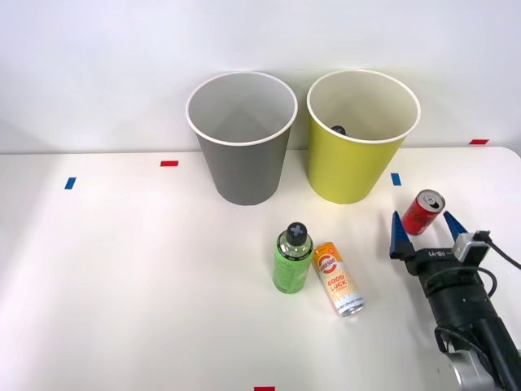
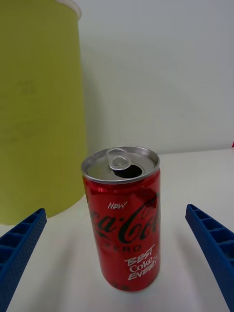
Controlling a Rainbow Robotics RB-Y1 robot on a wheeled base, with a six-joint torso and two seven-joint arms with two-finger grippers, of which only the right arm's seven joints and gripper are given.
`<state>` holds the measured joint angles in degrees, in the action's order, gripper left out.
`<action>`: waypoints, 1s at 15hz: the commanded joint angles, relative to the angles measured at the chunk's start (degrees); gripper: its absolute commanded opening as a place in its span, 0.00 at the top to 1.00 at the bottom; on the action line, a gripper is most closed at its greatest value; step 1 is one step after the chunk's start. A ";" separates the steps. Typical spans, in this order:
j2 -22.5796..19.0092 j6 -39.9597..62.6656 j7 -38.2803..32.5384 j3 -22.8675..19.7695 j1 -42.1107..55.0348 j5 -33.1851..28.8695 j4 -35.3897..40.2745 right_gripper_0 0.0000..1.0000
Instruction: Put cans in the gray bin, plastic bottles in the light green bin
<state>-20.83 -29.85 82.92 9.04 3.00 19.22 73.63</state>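
White table (image 1: 122,285); red can (image 1: 422,212) upright

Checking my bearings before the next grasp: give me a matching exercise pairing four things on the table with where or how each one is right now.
Things:
1. short red metal can
2. slim orange-yellow metal can
3. clear-green plastic bottle
4. tall gray round bin

States:
A. lying on its side
B. upright beside the orange-yellow can
C. between the open blue pincer fingers
D. left of the yellow-green round bin

Pairs: 1-C, 2-A, 3-B, 4-D
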 commanded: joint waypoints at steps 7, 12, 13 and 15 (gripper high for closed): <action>-0.09 2.52 0.22 0.28 -5.82 0.99 -2.96 0.00; -0.27 2.70 1.72 0.02 -5.73 0.81 -2.96 0.78; -0.27 2.70 2.16 0.02 -5.73 0.73 -2.96 0.91; -0.27 2.78 2.42 -0.16 -5.64 0.73 -2.96 0.98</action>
<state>-21.08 -27.11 85.17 8.98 -2.71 19.99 70.66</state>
